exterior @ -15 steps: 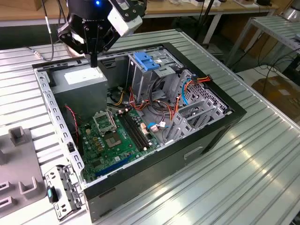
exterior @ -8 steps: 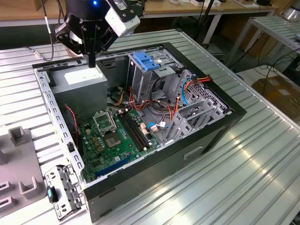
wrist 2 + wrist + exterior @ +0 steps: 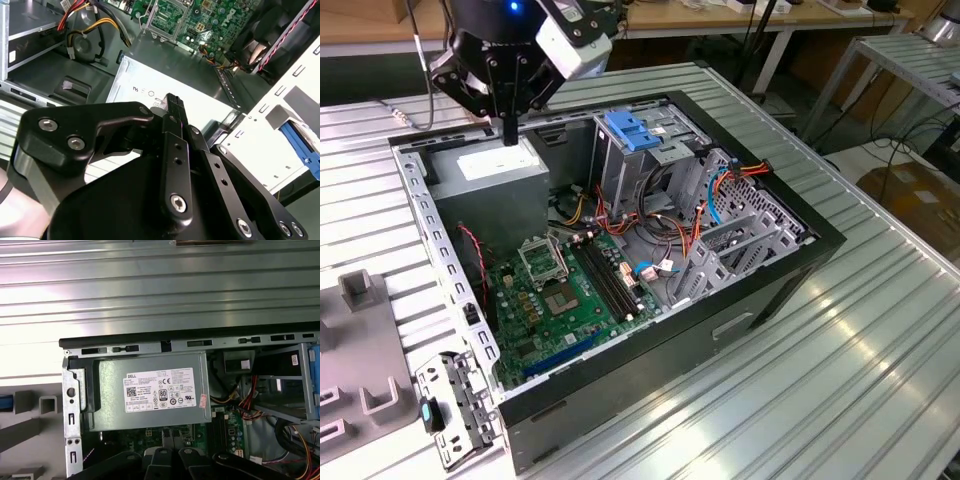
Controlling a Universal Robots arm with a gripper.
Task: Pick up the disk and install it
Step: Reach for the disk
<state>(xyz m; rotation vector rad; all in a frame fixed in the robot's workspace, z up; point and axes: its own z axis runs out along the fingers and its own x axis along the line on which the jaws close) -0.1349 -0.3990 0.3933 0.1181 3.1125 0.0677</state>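
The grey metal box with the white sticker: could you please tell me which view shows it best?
The first wrist view: it faces the grey metal box squarely, whole sticker in sight. The exterior view shows it slanted, beneath the gripper. In the second wrist view the gripper covers much of it.

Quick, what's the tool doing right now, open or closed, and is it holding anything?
The tool: closed, holding nothing, tips pointing down over the grey metal box.
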